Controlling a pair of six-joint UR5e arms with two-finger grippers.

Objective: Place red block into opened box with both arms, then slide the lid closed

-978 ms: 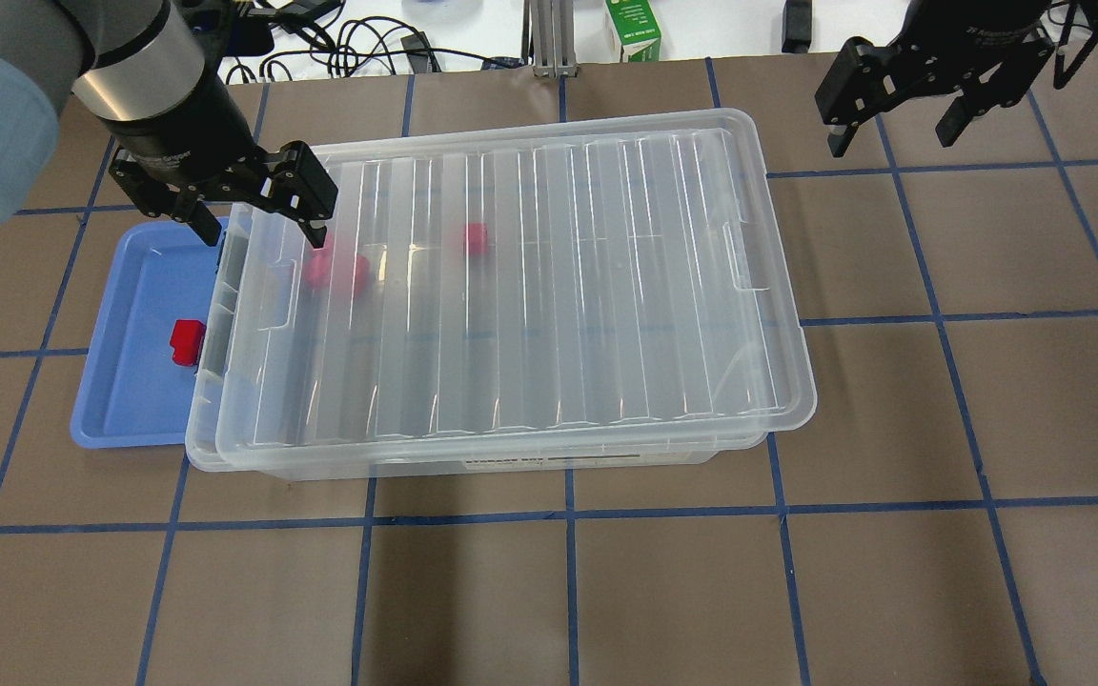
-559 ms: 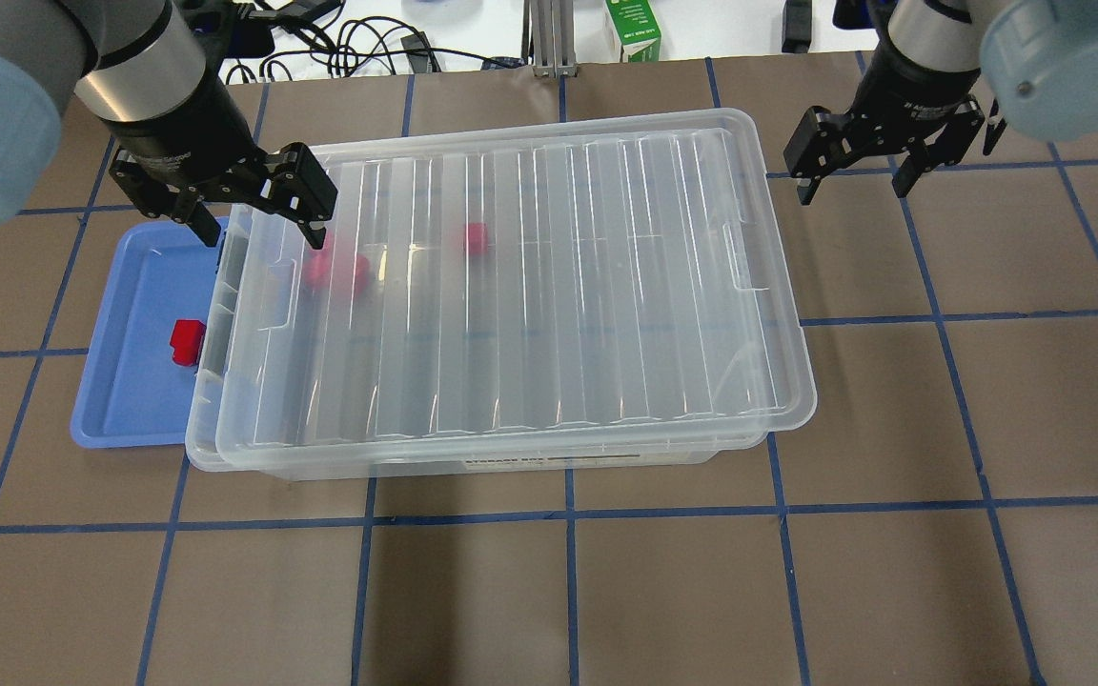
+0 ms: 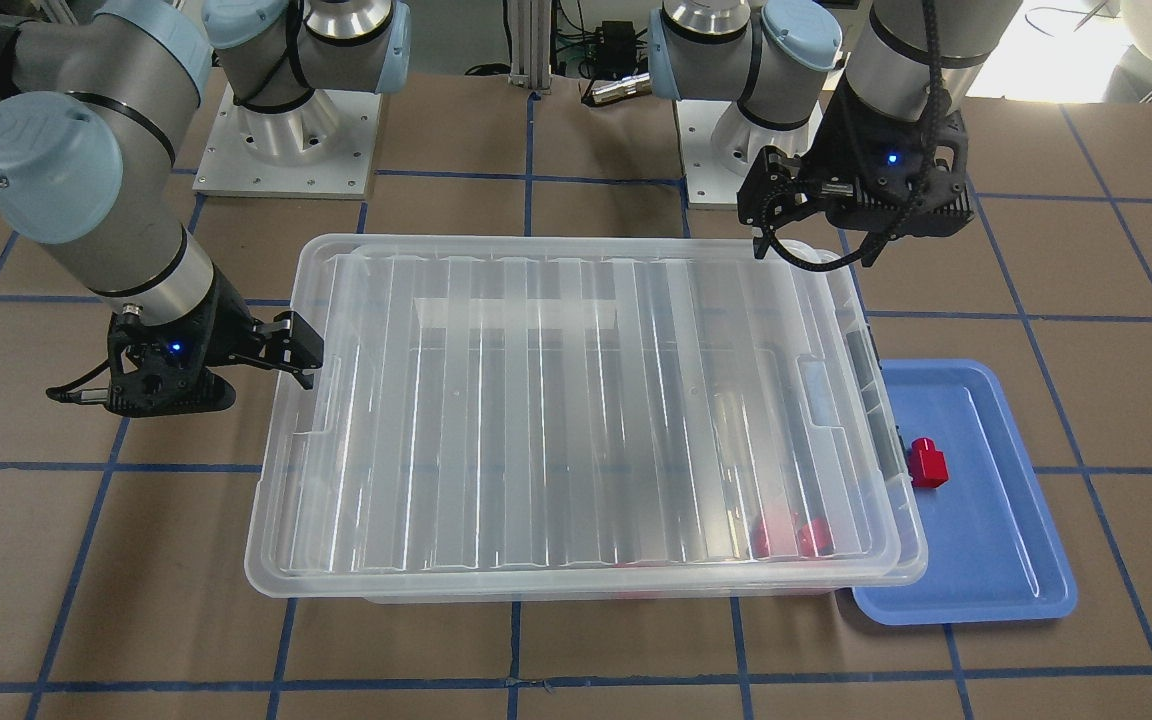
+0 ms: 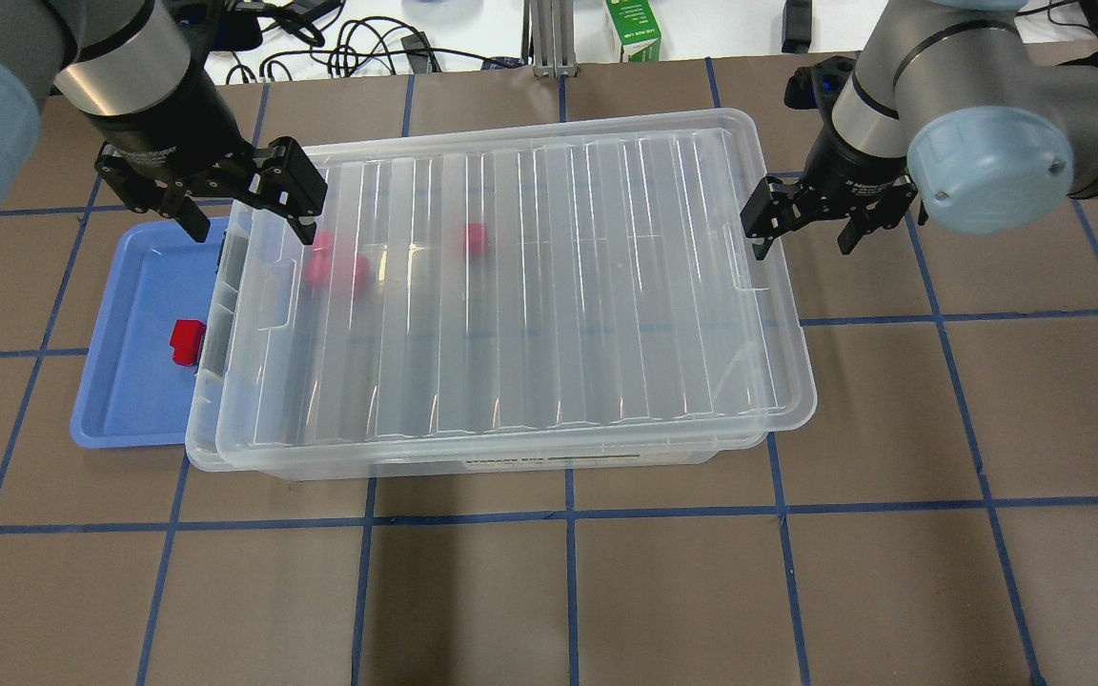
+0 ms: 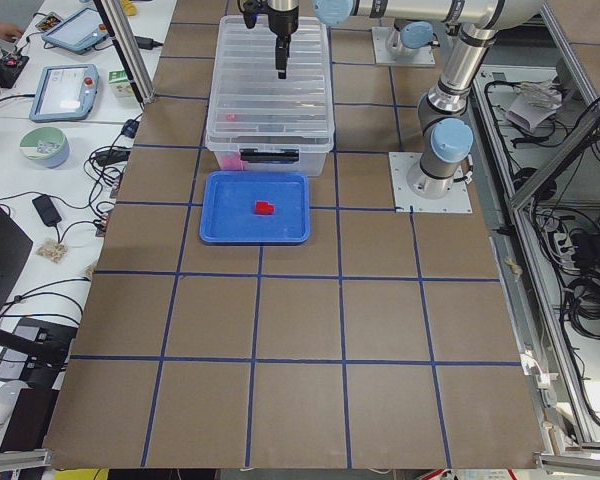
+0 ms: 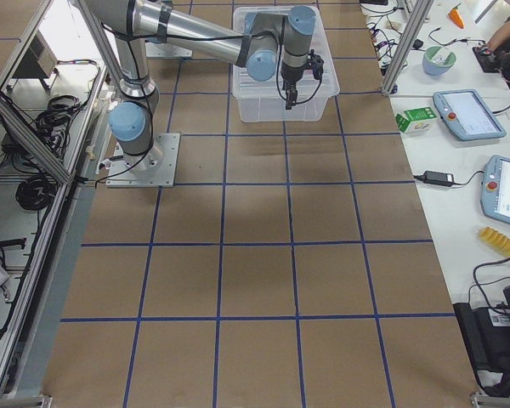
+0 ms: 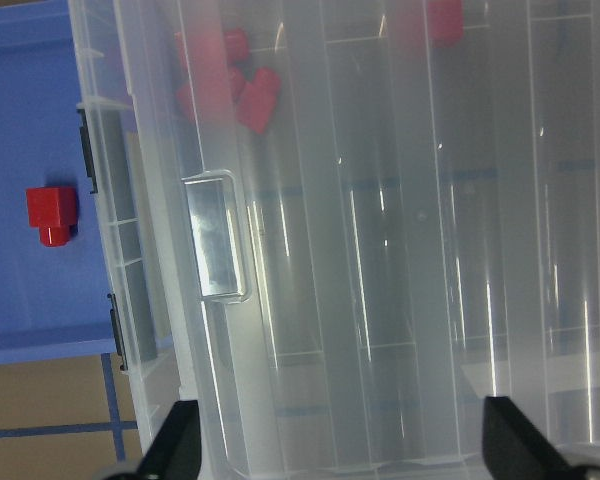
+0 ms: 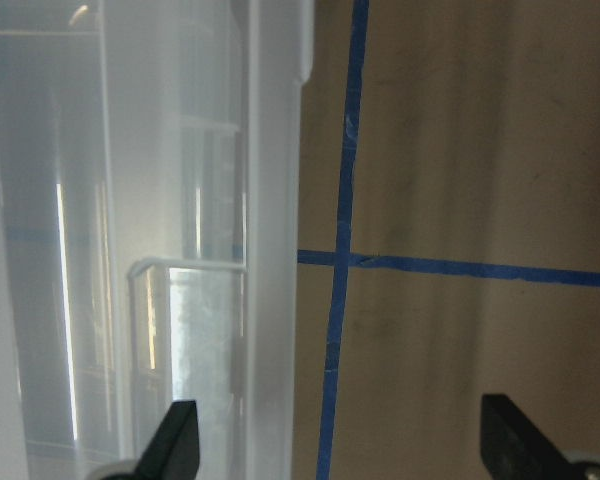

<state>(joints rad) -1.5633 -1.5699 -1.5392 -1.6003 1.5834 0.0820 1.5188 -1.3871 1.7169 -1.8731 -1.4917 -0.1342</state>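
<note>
Two wrist cameras give me what the fixed ones cannot. From the left wrist I see the red block (image 7: 52,212) sharply. It is bright red, with a boxy body and a narrower stub at one end, and it lies on the floor of the blue tray (image 7: 20,120) just beside the end wall of the box (image 4: 416,467). That view also shows a cluster of other red blocks (image 7: 225,75) blurred under the lid (image 7: 400,250). The right wrist shows only the lid's opposite short end, with its rim running between two spread fingertips.

Overhead, the left gripper (image 4: 252,224) hangs wide apart and empty over the box's far left corner, one finger on the tray side and one over the lid. The right gripper (image 4: 804,229) is also apart and empty, straddling the lid's right rim with its outer finger over the bare table (image 4: 549,591).

The lid is what stands in my way. It covers nearly the whole box, overhangs the right end and leaves only a narrow strip open by the tray.

Beyond the table's far edge are a green carton (image 4: 633,29) and loose cables (image 4: 358,43).
</note>
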